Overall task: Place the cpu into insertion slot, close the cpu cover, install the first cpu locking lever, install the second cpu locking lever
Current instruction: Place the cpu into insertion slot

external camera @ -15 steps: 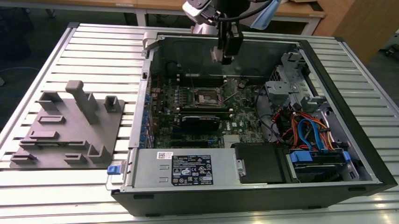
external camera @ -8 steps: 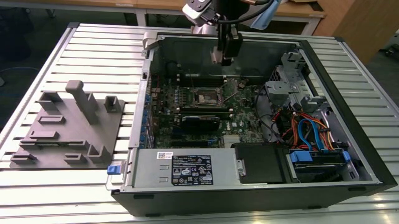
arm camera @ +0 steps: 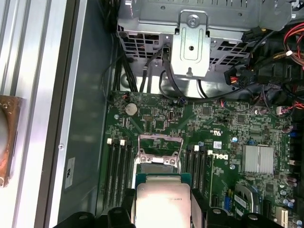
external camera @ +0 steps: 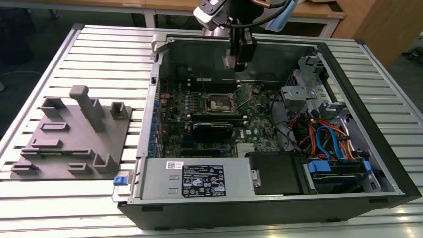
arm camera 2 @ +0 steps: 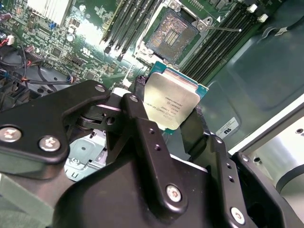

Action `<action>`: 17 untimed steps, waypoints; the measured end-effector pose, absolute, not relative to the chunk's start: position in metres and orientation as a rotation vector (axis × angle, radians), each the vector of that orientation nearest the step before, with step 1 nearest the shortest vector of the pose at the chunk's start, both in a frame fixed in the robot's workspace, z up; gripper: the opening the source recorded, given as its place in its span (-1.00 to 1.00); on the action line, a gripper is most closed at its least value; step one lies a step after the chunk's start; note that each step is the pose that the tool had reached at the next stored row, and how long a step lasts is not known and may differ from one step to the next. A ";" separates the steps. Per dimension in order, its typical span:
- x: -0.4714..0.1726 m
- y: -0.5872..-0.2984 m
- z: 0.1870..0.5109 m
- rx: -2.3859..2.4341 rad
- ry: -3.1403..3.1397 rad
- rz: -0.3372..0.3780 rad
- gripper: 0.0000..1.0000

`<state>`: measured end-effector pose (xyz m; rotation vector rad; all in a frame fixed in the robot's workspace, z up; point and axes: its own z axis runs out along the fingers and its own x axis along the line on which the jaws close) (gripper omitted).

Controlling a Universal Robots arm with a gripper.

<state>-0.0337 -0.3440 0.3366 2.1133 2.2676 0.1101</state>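
The gripper (external camera: 237, 60) hangs inside the open case (external camera: 370, 163), above the board (external camera: 198, 124) and well clear of it, a little toward the case's back wall from the slot (external camera: 220, 102). In the second wrist view its black fingers (arm camera 2: 138, 95) pinch the cpu (arm camera 2: 171, 102) by two opposite edges, with the silver top facing the camera and a strip of green edge showing along the chip's far side. The cpu is held in the air and apart from the slot (arm camera 2: 172, 34), which lies open below it with its dark contact field bare. In the first wrist view the cpu (arm camera: 163, 204) sits between the finger ends, and just past it the cover (arm camera: 160, 137) is swung up off the slot, its cut-out centre showing green board behind. A thin lever (arm camera 2: 225, 29) sticks out beside the slot. Memory slots (arm camera 2: 128, 21) run along both sides of the slot. In the exterior view the case lies on a slatted table (external camera: 99, 54), with a grey fixture (external camera: 73, 134) on the exterior view's left.
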 end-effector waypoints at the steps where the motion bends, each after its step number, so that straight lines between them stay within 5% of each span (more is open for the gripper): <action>1: -0.034 -0.344 0.336 2.113 2.268 0.110 0.08; 17: -0.038 -0.344 0.328 2.113 2.268 0.110 0.08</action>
